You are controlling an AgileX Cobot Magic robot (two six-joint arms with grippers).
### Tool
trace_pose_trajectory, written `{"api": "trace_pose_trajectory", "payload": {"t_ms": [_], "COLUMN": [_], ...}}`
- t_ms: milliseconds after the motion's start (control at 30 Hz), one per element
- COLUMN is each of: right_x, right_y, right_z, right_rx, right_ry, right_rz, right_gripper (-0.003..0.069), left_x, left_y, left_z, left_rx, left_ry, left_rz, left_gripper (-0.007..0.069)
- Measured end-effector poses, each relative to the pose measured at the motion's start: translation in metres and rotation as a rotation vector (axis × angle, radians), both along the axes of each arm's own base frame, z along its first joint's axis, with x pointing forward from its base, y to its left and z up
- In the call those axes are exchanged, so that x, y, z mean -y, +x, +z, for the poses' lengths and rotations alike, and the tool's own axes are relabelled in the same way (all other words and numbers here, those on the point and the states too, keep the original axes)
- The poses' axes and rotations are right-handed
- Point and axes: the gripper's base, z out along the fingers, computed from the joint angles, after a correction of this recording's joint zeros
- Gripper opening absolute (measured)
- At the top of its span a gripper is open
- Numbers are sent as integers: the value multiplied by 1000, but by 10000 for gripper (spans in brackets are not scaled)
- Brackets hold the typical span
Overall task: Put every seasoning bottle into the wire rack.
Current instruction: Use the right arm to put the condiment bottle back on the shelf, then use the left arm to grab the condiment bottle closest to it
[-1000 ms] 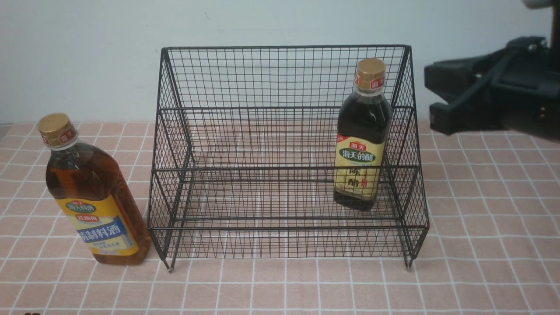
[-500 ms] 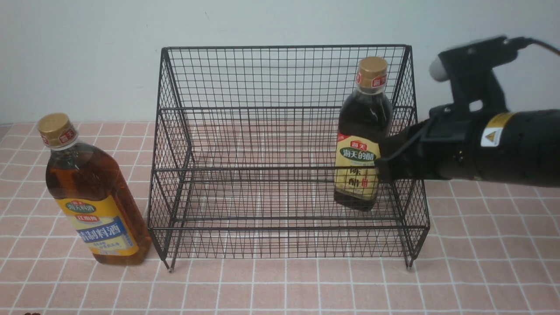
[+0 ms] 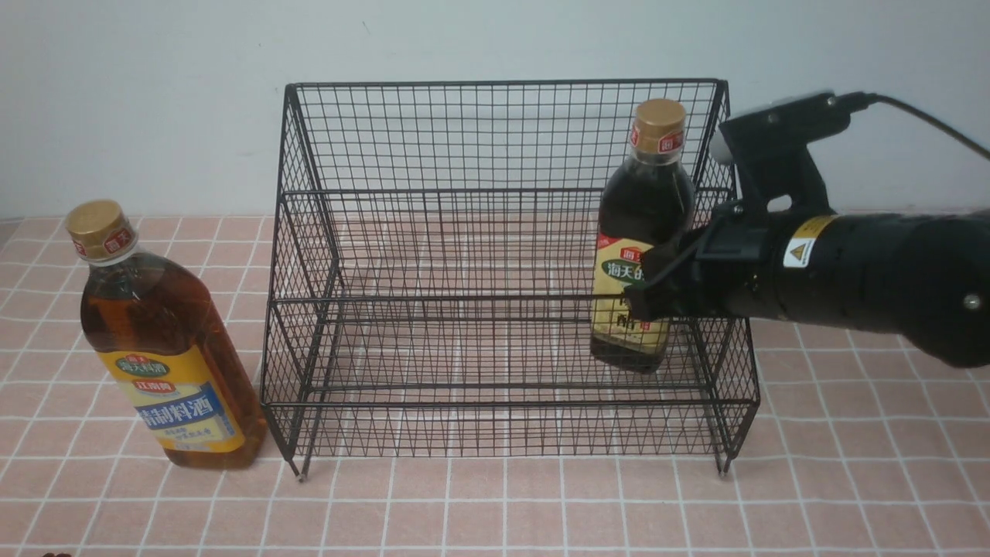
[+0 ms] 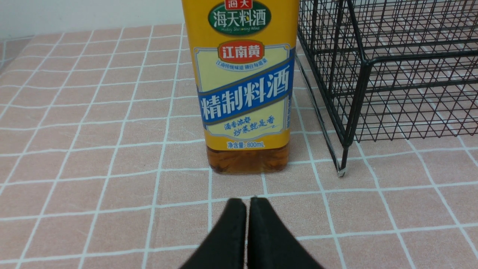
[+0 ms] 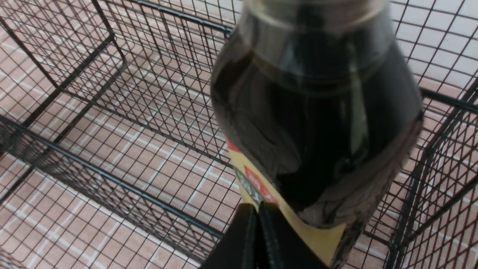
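The dark bottle (image 3: 643, 203) already stands inside the wire rack (image 3: 464, 429), at its right end close to the side mesh, and looks to lean a little. The right fingers (image 5: 242, 243) are pressed together, gripping nothing, with their tips against its label. A further nudge from them could topple the bottle or wedge it against the mesh. The amber bottle (image 3: 166, 348) is not yet in. It stands upright on the tabletop (image 3: 851, 464) just beside the rack's left wall. The left fingers (image 4: 231, 231) hang low in front of it, shut and empty, so they must spread before any grasp. That near wall crowds one side of the bottle, and a glancing grip there could knock it over.
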Motion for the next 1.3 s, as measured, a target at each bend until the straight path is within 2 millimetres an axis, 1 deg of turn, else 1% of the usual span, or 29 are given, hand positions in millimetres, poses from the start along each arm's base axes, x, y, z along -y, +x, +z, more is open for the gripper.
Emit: {"api": "trace_pose_trajectory", "payload": {"t_ms": [133, 300, 567, 667, 767, 833, 867, 900, 967, 1000, 1100, 1133, 1167, 1200, 1233, 1300], "right_x": [6, 12, 12, 14, 19, 24, 28, 29, 40, 44, 61, 66, 73, 74, 88, 99], "right_y": [7, 11, 11, 7, -6, -18, -26, -27, -50, -58, -90, -99, -113, -115, -138, -158], "right_z": [-7, -7, -7, -5, 9, 27, 41, 43, 75, 84, 115, 122, 131, 132, 144, 151], "right_rx": [-15, -6, -7, -27, -44, -7, 31, 36, 139, 172, 277, 294, 323, 322, 356, 365], "right_ry": [-11, -22, -30, -39, -54, -44, -30, -27, 3, 9, 54, 75, 92, 95, 124, 155], "right_rz": [-26, -41, -37, -31, -15, -9, -7, -7, -4, -3, -15, -25, -36, -39, -66, -97], "right_gripper": [-15, -15, -15, -15, -15, -15, -15, -15, -15, -15, -15, -15, -15, -15, -15, -15], "left_x": [0, 0, 0, 0, 0, 0, 0, 0, 0, 0, 0, 0, 0, 0, 0, 0], "left_y": [0, 0, 0, 0, 0, 0, 0, 0, 0, 0, 0, 0, 0, 0, 0, 0], "left_z": [0, 0, 0, 0, 0, 0, 0, 0, 0, 0, 0, 0, 0, 0, 0, 0], "left_rx": [0, 0, 0, 0, 0, 0, 0, 0, 0, 0, 0, 0, 0, 0, 0, 0], "left_ry": [0, 0, 0, 0, 0, 0, 0, 0, 0, 0, 0, 0, 0, 0, 0, 0], "left_rz": [0, 0, 0, 0, 0, 0, 0, 0, 0, 0, 0, 0, 0, 0, 0, 0], "left_gripper": [-7, -7, -7, -7, -7, -7, -7, -7, -7, -7, -7, -7, -7, -7, -7, -7]}}
